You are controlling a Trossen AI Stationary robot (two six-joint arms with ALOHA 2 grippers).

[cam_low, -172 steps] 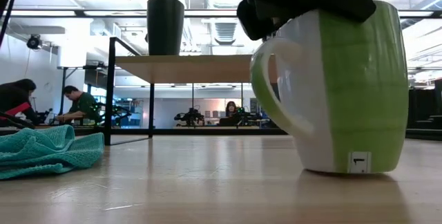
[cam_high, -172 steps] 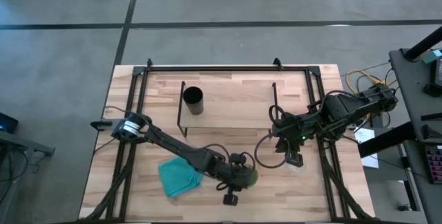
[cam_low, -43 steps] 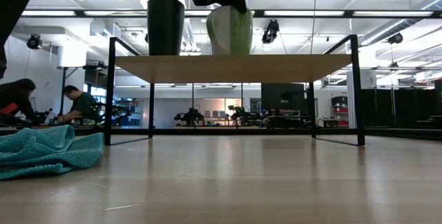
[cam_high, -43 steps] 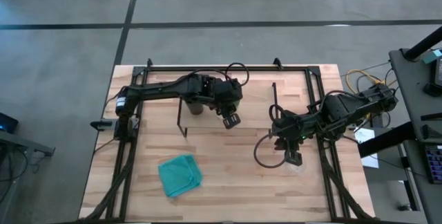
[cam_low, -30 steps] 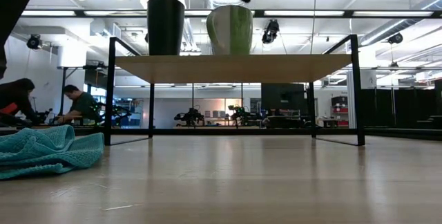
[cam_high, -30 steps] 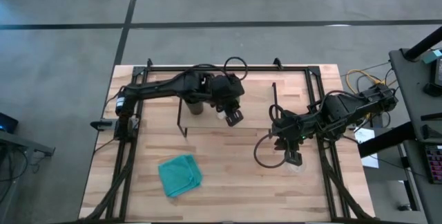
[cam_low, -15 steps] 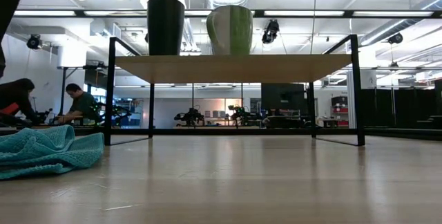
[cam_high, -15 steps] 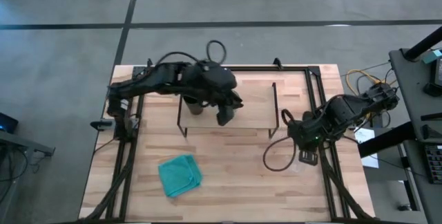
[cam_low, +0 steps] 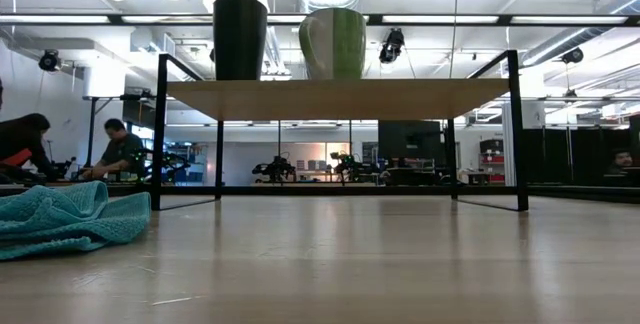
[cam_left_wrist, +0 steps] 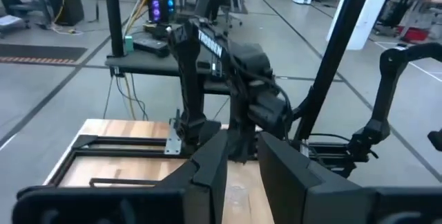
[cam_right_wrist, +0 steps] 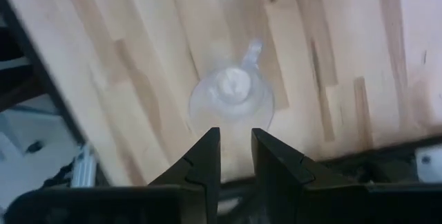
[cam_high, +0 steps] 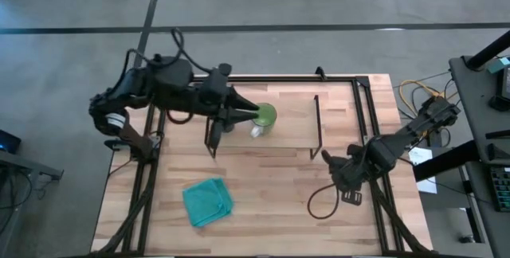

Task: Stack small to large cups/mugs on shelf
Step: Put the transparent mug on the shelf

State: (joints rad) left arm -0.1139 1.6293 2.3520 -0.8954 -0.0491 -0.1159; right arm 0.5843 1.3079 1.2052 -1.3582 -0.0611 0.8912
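Observation:
The green mug point(cam_high: 264, 115) with its white handle stands upright on the shelf's wood board point(cam_low: 340, 97), beside the black cup point(cam_low: 240, 37). In the high view my left arm mostly covers the black cup. My left gripper point(cam_high: 244, 111) is open and hovers level just left of the mug, touching nothing. The clear glass cup point(cam_right_wrist: 231, 99) stands on the table near the right front corner. My right gripper point(cam_right_wrist: 235, 148) is open with a narrow gap and hangs above it, pointing down; it also shows in the high view point(cam_high: 351, 195).
A teal folded cloth point(cam_high: 207, 201) lies on the table's near left part. A black cable loop point(cam_high: 323, 202) hangs by the right arm. Black frame rails point(cam_high: 373, 130) run along the table's sides. Bare shelf board lies right of the mug point(cam_high: 291, 123).
My left gripper has carried the green mug from the table up onto the shelf and let go of it; the mug now stands beside the black cup. My right arm has swung toward the table's right near corner and now points down over the glass cup.

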